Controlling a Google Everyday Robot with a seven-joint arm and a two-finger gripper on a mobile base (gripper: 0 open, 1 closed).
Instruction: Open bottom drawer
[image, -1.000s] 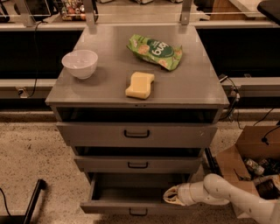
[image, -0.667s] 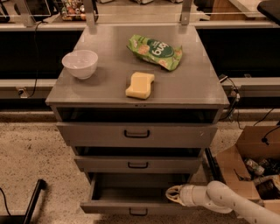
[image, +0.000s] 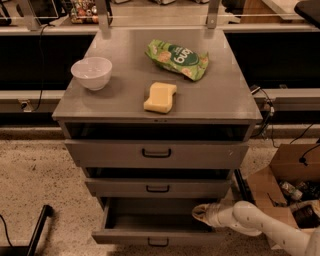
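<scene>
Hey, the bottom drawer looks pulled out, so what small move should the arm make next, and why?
Probably ease the gripper back toward the right, clear of the bottom drawer. That drawer juts well past the middle drawer with its inside showing, so the opening looks done, and the gripper sits at its right end.

At five o'clock the tool (image: 201, 213) covers the right inner corner of the bottom drawer (image: 125, 236); its arm (image: 265, 225) is cut off at the lower-right corner.

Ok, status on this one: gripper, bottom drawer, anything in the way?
Gripper low right, at right edge of bottom drawer. Drawer pulled well out. Cardboard box far right, off drawer's path.
</scene>
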